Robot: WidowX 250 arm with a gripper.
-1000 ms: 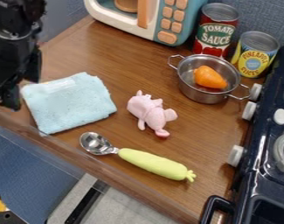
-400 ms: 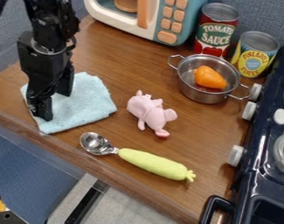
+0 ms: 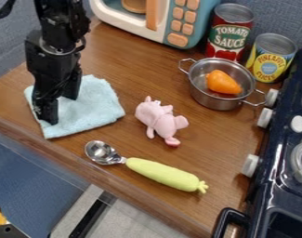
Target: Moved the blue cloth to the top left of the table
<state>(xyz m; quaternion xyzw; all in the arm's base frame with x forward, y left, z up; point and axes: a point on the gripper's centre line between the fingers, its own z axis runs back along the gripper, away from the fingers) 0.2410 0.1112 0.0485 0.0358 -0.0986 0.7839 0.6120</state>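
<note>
Black gripper (image 3: 60,109) at left of view, pointing down over the light blue cloth (image 3: 94,109), 2 fingers apart, 1 nearer the front edge of the table and 1 farther back, blue cloth visible between them. Cloth lies mostly flat on the left part of the wooden table (image 3: 137,76), near the front edge. Pink toy (image 3: 162,122) on its own just right of cloth. Spoon (image 3: 165,174) with metal scoop and light green handle lies slanted in front of cloth and toy, scoop end toward cloth. Metal pot (image 3: 218,103) with 2 handles behind and right of toy, 1 orange item (image 3: 222,82) inside. 2 upright cans behind pot: red can (image 3: 229,39), yellow can (image 3: 272,58). Toy microwave (image 3: 200,23) at back. Dark stove (image 3: 271,186) along right side, pale knobs (image 3: 250,165) facing the table.
</note>
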